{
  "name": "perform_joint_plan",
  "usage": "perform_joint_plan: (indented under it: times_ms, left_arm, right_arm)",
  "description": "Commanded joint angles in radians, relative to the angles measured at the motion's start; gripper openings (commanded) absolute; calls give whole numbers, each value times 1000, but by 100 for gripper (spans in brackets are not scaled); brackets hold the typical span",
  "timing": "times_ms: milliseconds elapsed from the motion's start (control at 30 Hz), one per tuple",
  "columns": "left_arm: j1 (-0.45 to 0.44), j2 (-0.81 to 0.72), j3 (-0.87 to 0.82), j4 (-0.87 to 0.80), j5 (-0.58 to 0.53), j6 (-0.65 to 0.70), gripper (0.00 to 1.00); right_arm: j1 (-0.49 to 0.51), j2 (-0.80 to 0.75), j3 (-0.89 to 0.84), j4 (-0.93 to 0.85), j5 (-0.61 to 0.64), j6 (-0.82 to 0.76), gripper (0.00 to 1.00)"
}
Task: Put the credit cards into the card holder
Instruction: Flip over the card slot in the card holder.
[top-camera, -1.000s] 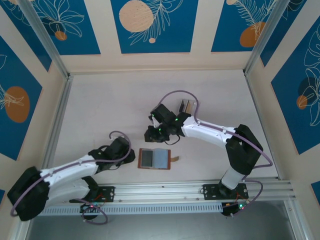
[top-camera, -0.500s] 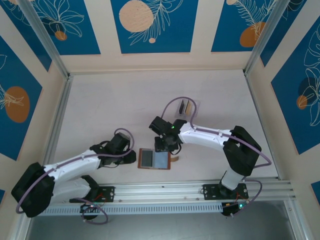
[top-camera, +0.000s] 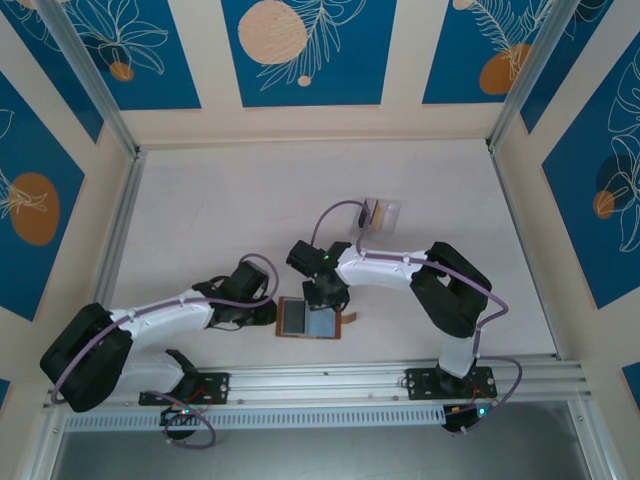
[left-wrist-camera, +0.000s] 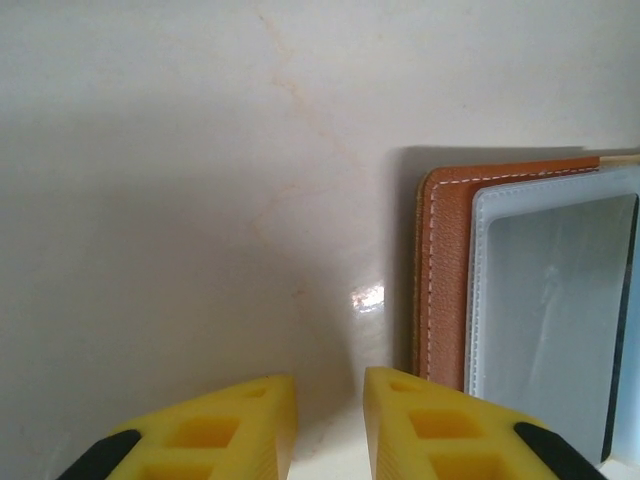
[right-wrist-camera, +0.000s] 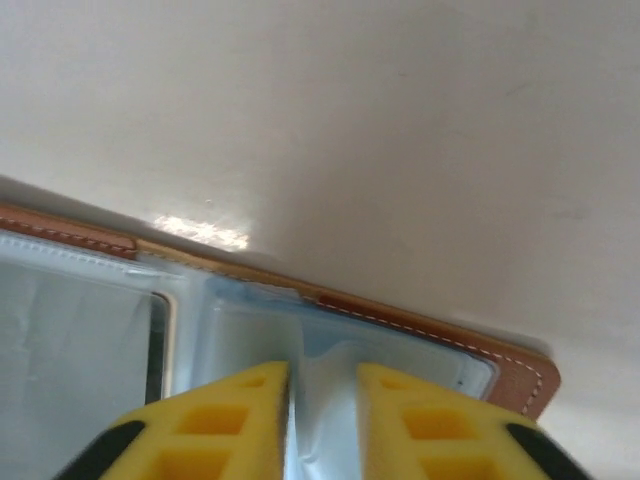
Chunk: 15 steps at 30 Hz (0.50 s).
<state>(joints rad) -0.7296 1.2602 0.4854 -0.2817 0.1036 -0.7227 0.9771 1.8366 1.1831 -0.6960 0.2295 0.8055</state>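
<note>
The card holder (top-camera: 308, 318) lies open and flat near the table's front, brown leather (left-wrist-camera: 445, 280) framing clear pockets. A dark card (top-camera: 294, 316) sits in its left pocket. My left gripper (top-camera: 268, 313) rests at the holder's left edge, its yellow jaws (left-wrist-camera: 330, 385) a narrow gap apart over bare table. My right gripper (top-camera: 325, 297) hovers over the right pocket (right-wrist-camera: 420, 320), jaws (right-wrist-camera: 323, 372) nearly closed. A thin pale sheet edge lies against its left finger; card or sleeve, gripped or not, I cannot tell. More credit cards (top-camera: 372, 212) stand in the tray.
A clear plastic tray (top-camera: 386, 217) sits behind the right arm, mid-table. The holder's snap tab (top-camera: 351, 319) sticks out to the right. A metal rail (top-camera: 400, 378) runs along the near edge and panelled walls close in the other three sides.
My right gripper has come down and forward onto the holder's far edge. My left gripper has slid right, up to the holder's left edge. The holder has not moved.
</note>
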Motion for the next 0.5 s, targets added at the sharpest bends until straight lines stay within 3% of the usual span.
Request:
perform_joint_plan:
  times_ms: [0,167,467]
  left_arm:
    - [-25,70,-2,111,47,13,24]
    - [-64,138,1,167,54,-11,21]
    - [-131,193,-1,249,53,-82,18]
  right_arm:
    - [18,7,28,-22,-1,-6,13]
    - [10,-30,73,-28,-34,-33,2]
    - [-28,-12,113,79,-253,-14,7]
